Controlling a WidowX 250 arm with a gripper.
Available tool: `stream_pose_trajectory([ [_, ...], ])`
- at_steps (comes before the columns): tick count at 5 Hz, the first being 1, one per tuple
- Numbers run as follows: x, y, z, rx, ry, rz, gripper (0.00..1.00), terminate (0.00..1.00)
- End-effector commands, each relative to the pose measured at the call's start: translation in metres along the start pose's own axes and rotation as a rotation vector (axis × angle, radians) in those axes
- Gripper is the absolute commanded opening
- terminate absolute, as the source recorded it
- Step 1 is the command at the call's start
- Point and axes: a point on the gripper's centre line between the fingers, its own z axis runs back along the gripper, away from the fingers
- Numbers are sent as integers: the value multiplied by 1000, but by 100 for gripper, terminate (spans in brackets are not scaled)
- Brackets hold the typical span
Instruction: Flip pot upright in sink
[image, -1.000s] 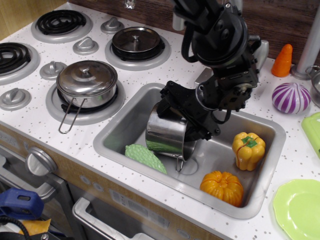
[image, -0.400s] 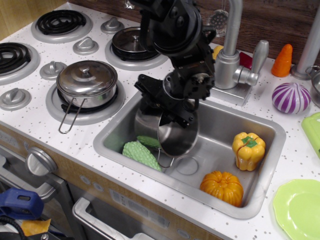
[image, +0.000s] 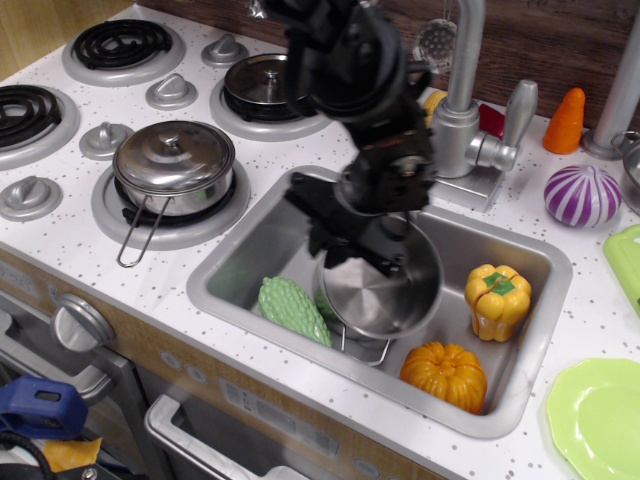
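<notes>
The small shiny steel pot (image: 382, 288) is in the middle of the grey sink (image: 252, 250), its open mouth turned up and slightly toward the camera, so the inside bottom shows. Its wire loop handle (image: 366, 350) points to the front, over the sink floor. My black gripper (image: 352, 236) reaches down from the back left and is shut on the pot's far-left rim. Whether the pot rests on the sink floor or hangs just above it I cannot tell.
In the sink are a green ridged vegetable (image: 293, 310) left of the pot, a yellow pepper (image: 497, 300) to the right and an orange pumpkin (image: 445, 376) at front right. The chrome faucet (image: 464, 110) stands behind. A lidded steel pot (image: 175, 160) sits on the stove.
The pot has turned from lying tilted on its side to mouth-up, and it has shifted right toward the sink's middle. The gripper has rotated with it.
</notes>
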Motion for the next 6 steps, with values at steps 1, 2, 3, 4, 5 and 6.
stream_pose_trajectory([
  [1, 15, 5, 15, -36, -21, 45, 0, 0],
  [2, 14, 6, 16, -31, -12, 36, 0, 0],
  [3, 13, 7, 13, -55, -30, -3, 100, 0],
  [4, 13, 7, 13, -55, -30, -3, 100, 0],
  [5, 13, 7, 13, -55, -30, -3, 100, 0],
  [6, 13, 7, 13, -55, -30, -3, 100, 100],
])
